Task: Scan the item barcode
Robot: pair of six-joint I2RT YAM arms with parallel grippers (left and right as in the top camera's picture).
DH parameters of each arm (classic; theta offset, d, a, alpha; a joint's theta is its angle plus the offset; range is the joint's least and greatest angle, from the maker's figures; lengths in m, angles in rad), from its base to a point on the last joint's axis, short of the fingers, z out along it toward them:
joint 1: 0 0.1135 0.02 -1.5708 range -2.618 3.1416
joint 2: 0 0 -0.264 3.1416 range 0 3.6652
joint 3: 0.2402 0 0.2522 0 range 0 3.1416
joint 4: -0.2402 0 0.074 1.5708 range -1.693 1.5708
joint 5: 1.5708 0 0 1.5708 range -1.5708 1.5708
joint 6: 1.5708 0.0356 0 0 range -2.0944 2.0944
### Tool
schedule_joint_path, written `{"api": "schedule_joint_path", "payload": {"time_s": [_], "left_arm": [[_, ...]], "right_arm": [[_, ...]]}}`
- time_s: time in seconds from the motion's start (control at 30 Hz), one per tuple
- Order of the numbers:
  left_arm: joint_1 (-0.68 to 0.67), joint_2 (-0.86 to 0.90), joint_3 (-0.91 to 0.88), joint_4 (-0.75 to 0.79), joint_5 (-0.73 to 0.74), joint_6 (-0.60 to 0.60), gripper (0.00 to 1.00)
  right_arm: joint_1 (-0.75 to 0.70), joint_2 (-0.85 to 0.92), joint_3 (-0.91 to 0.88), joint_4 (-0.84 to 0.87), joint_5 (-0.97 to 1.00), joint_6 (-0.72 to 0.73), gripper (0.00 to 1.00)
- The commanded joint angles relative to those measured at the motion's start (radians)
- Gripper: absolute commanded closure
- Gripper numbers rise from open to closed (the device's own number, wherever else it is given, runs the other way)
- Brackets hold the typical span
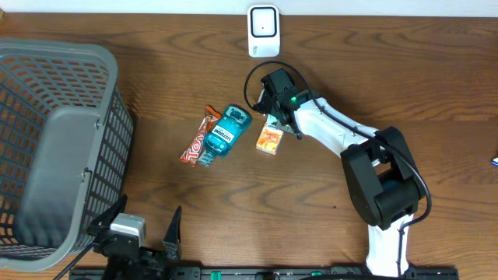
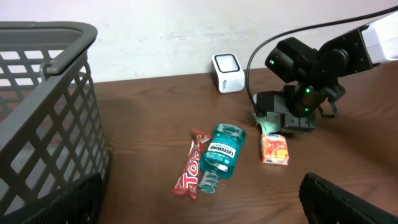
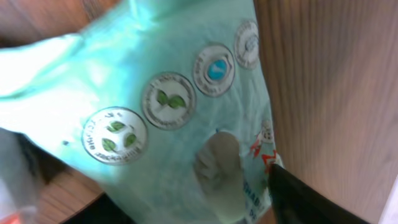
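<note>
Pale-green film fills the right wrist view: the packet (image 3: pixel 161 93), printed with round leaf badges, lies close against one dark fingertip (image 3: pixel 298 199) of the right gripper (image 2: pixel 281 119). Whether the jaws pinch it or only straddle it, I cannot tell. The packet sits on the wooden table (image 1: pixel 405 85), just beside an orange box (image 1: pixel 269 140). A blue mouthwash bottle (image 1: pixel 223 134) and a candy bar (image 1: pixel 196 141) lie beyond. The white scanner (image 1: pixel 263 31) stands near. The left gripper (image 1: pixel 145 220) hangs by the grey basket (image 1: pixel 70 53), jaws spread wide.
</note>
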Motion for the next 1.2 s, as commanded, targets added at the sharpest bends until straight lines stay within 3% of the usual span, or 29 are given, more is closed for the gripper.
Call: {"api": "schedule_joint_path", "payload": {"time_s": [0.0,0.1,0.2,0.37,0.47,0.67,1.0,1.17], "left_arm": [[0.004,-0.002,0.000,0.000,0.006,-0.002,0.00],[0.004,-0.002,0.000,0.000,0.006,-0.002,0.00],[0.004,-0.002,0.000,0.000,0.006,-0.002,0.00],[0.004,-0.002,0.000,0.000,0.006,-0.002,0.00],[0.004,-0.002,0.000,0.000,0.006,-0.002,0.00],[0.004,-0.002,0.000,0.000,0.006,-0.002,0.00],[0.004,-0.002,0.000,0.000,0.006,-0.002,0.00],[0.004,-0.002,0.000,0.000,0.006,-0.002,0.00]], "right_arm": [[-0.009,0.016,-0.025,-0.005,-0.100,-0.009,0.52],[-0.034,0.023,-0.024,-0.010,-0.216,0.056,0.86],[-0.064,-0.007,0.008,-0.082,-0.356,0.125,0.99],[-0.177,-0.080,0.165,-0.385,-0.837,0.145,0.99],[-0.266,-0.094,0.229,-0.553,-1.141,0.045,0.99],[-0.386,-0.090,0.209,-0.767,-1.500,-0.176,0.99],[-0.404,-0.090,0.190,-1.133,-1.640,-0.739,0.99],[-0.404,-0.090,0.190,-1.124,-1.579,-0.769,0.99]]}}
